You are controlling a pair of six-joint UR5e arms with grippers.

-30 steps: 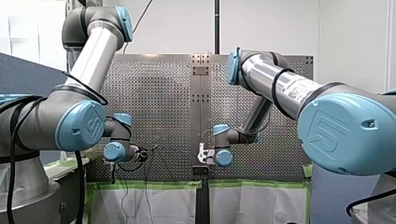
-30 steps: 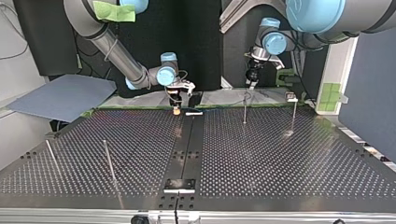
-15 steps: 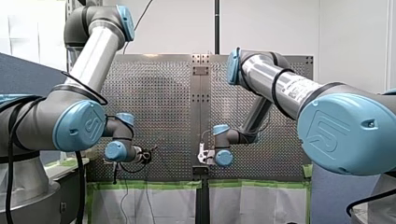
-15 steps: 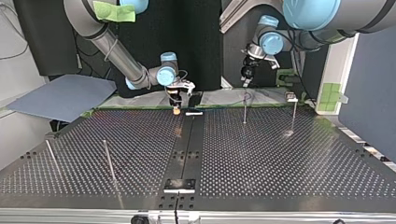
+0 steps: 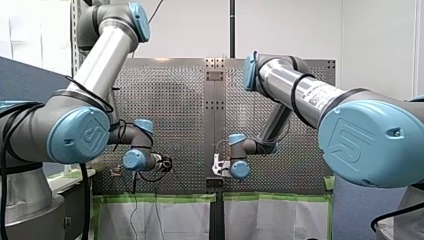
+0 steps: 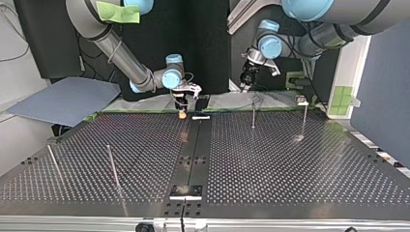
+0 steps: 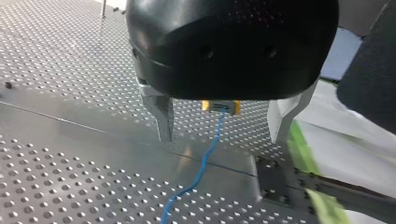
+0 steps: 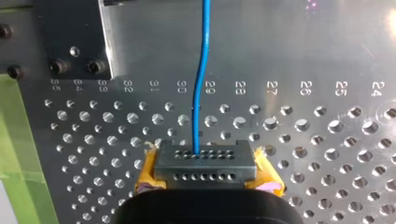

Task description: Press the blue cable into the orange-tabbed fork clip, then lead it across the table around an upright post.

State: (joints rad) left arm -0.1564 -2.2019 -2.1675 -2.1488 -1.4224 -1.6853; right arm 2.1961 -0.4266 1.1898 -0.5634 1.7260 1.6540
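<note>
In the right wrist view a dark perforated fork clip [image 8: 205, 163] with orange-yellow pieces on both sides sits at the tip of my right gripper [image 8: 205, 170], gripped there. The blue cable [image 8: 200, 84] runs out of it, straight ahead over the plate. In the top view that gripper [image 6: 182, 111] stands at the table's far edge. My left gripper [image 7: 222, 135] hovers low over the table with its metal fingers [image 7: 161, 116] wide open. The cable [image 7: 205, 156] passes between them, untouched, from the clip [image 7: 220, 106] ahead. In the top view my left gripper [image 6: 245, 81] hangs behind the far edge.
Thin upright posts stand on the perforated table: two at the top view's far right [image 6: 253, 113] [image 6: 304, 118] and two at its near left [image 6: 112, 166] [image 6: 54, 162]. A dark centre plate [image 6: 193, 159] splits the table. Green tape [image 7: 303, 149] lines the edge.
My left arm has swung its gripper towards the top view's left, closer to my right gripper, still open. My right arm has not moved.
</note>
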